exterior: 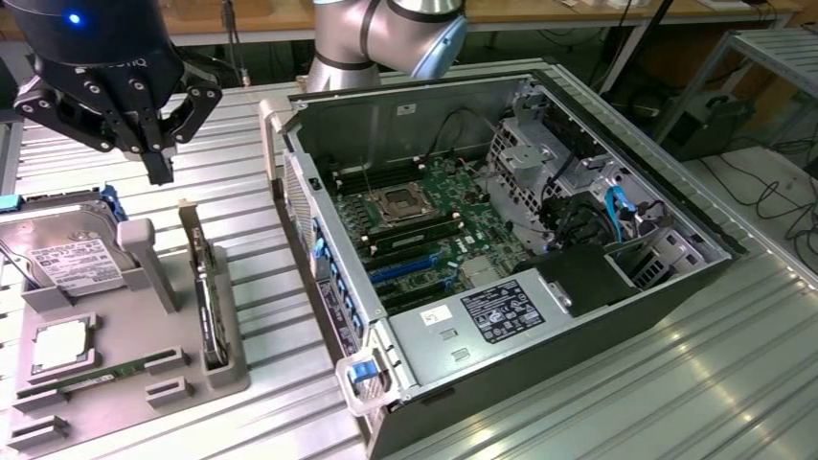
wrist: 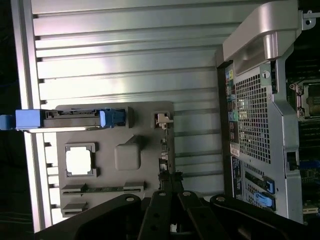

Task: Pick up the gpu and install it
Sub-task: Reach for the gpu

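**Closed gripper hangs over the parts tray; gpu sits in its slot**

Nearest in the exterior view, a grey parts tray [exterior: 134, 321] lies on the slatted metal table [exterior: 614, 402], at the exterior view's left. On it a memory stick [exterior: 122, 369] lies flat, with a square processor [exterior: 57, 345] just behind it. Farther back a hard drive [exterior: 71, 261] stands propped on edge.

The gpu [exterior: 205, 292] stands on its long edge in a slot along the tray's side facing the computer case [exterior: 511, 249] (a pale metal tab shows at the card's far end). The case lies open just beside the tray, its motherboard [exterior: 416, 216] exposed.

Farther back, the gripper [exterior: 157, 168] hangs above the tray's far end. Its fingers are pressed together with nothing between them. In the wrist view the fingertips line up over the card's thin top edge. Behind everything rise the arm's silver joints [exterior: 383, 38].
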`<move>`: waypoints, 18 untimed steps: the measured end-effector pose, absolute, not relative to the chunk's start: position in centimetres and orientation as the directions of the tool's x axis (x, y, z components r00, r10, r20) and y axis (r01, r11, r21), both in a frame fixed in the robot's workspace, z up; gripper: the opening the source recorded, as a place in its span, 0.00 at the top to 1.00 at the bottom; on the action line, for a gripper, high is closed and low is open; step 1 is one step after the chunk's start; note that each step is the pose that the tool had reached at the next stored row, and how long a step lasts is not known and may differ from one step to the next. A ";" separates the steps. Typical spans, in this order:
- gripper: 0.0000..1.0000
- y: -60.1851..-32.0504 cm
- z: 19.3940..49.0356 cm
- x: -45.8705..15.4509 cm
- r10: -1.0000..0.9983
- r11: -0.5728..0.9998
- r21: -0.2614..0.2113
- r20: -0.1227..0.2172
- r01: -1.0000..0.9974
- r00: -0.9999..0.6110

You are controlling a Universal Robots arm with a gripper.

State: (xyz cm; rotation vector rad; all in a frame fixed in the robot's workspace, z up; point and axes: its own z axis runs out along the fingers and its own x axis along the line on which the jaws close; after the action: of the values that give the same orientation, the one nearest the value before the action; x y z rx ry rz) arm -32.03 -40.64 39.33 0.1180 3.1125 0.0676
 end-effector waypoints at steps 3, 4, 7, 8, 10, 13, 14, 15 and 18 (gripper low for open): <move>0.89 -40.7 39.3 -32.3 0.076 0.996 0.044 -0.024 0.075 -0.997; 0.89 -40.7 39.3 -32.4 0.076 0.996 0.044 -0.024 0.075 -0.997; 0.89 -40.7 39.3 -32.8 0.076 0.996 0.044 -0.024 0.075 -0.997; 0.89 -40.7 39.3 -32.9 0.076 0.996 0.044 -0.024 0.075 -0.997; 0.89 -40.8 39.3 -33.1 0.076 0.996 0.044 -0.024 0.075 -0.997; 0.89 -40.8 39.3 -33.4 0.076 0.996 0.044 -0.024 0.075 -0.997; 0.89 -40.8 39.3 -33.5 0.076 0.996 0.044 -0.024 0.075 -0.997; 0.89 -40.8 39.3 -33.6 0.076 0.996 0.044 -0.024 0.075 -0.997; 0.89 -40.8 39.3 -33.6 0.076 0.996 0.044 -0.024 0.075 -0.997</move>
State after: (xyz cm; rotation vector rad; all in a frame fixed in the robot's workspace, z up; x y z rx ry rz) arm -33.64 -40.81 39.33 0.1178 3.1125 0.0676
